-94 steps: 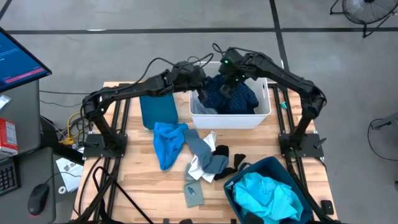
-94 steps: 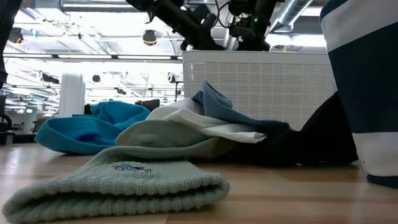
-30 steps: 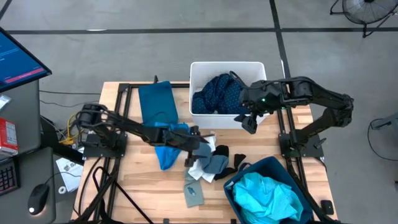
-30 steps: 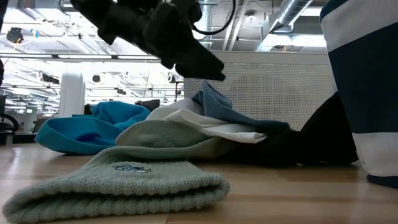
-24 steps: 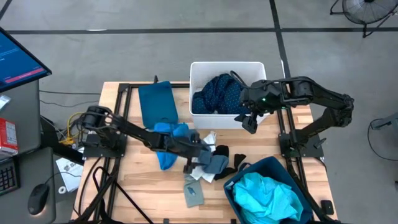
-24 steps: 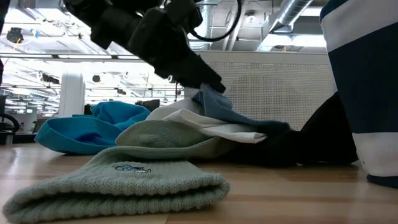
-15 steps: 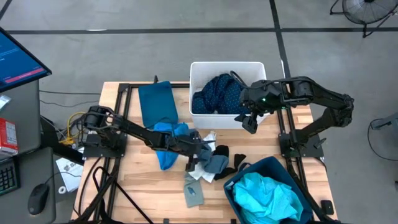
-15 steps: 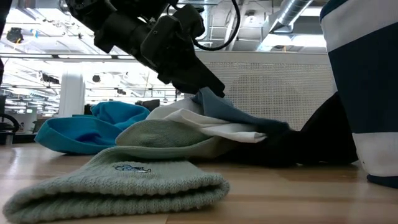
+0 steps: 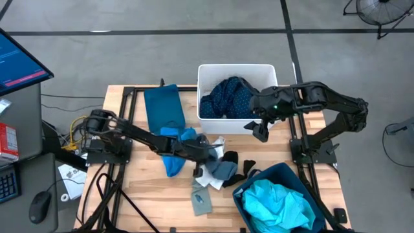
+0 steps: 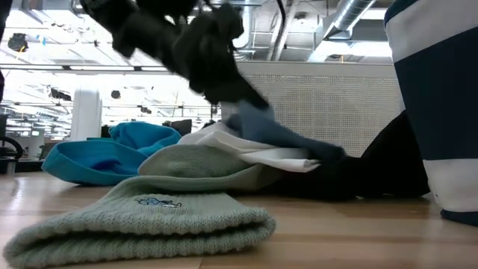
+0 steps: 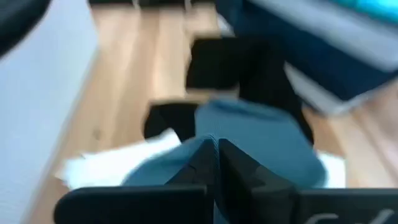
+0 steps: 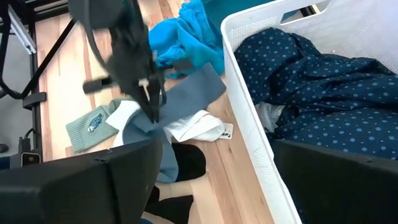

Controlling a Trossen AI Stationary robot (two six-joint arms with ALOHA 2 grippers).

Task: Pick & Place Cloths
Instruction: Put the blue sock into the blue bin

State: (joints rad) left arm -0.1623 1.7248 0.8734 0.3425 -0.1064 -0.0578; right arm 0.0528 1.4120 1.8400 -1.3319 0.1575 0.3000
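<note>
Since the earlier frame the left gripper (image 9: 206, 157) had closed on the blue-grey cloth (image 9: 220, 167) and begun tugging it up from the pile.

High view: the pile lay mid-table, just in front of the white tub (image 9: 272, 120) holding the navy dotted cloth (image 9: 228, 97); the right gripper (image 9: 261, 133) hung beside the tub's front corner.
Low view: the blue-grey cloth (image 10: 261, 128) rose above the white cloth (image 10: 254, 155).
Left wrist view: its fingers (image 11: 202, 163) were pinched together on the fabric.
Right wrist view: the right gripper's fingers (image 12: 140, 171) stood wide apart, empty.
</note>
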